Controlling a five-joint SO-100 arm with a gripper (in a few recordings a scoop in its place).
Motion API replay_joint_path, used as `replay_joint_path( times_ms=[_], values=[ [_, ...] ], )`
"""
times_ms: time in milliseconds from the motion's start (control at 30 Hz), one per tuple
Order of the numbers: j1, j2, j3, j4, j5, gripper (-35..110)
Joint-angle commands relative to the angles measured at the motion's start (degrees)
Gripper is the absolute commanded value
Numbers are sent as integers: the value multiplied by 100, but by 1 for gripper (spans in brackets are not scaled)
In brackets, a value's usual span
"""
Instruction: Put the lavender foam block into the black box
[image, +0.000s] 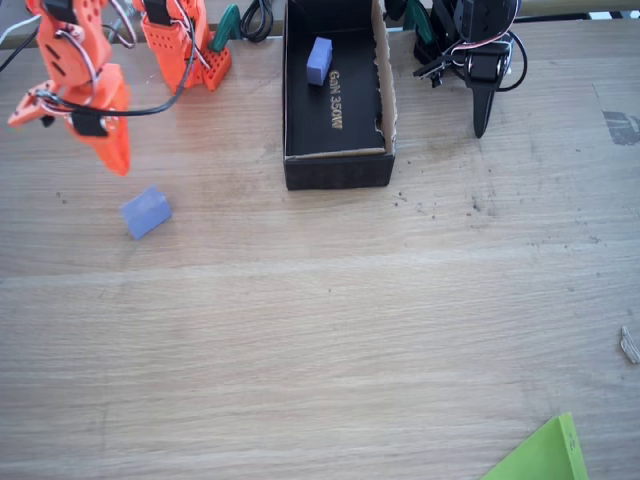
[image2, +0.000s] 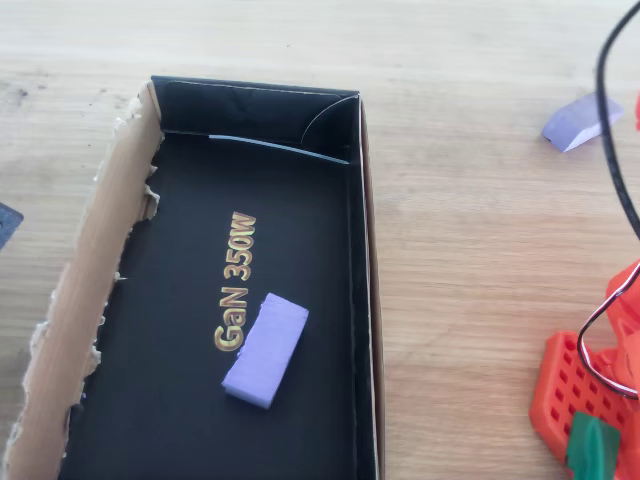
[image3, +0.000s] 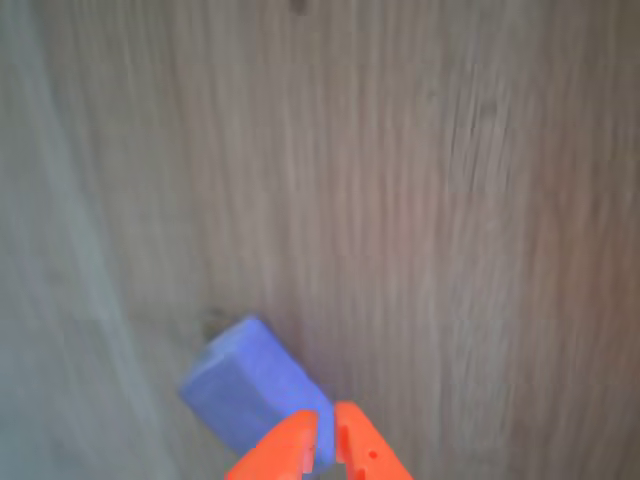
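Fixed view: one lavender foam block lies flat on the wooden table, left of the black box and well apart from it. Its long axis runs diagonally, lower-left end to upper-right end. The orange gripper hangs just above and to the upper left of this block, not touching it as far as this view shows.

A second block rests inside the box on its floor, near the far end, long axis roughly along the box's length, beside the gold lettering.

Overhead view: the block in the box sits just right of the "GaN 350W" lettering, tilted slightly off the box's long axis, clear of both side walls. The torn raw-cardboard rim shows along the left wall here. The loose block appears at the upper right edge on bare table.

Wrist view: blurred. The two orange fingertips sit close together with only a thin gap, nothing between them; jaws read as closed and empty. The loose block lies just beyond the tips, overlapped by them at its near corner; contact cannot be told.
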Motion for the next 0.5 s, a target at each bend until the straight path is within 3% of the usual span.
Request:
replay_joint_path(
  times_ms=[0,467],
  values=[
    [97,53,-519,132,-229,0],
    [-747,97,-835,132,-492,0]
  ],
)
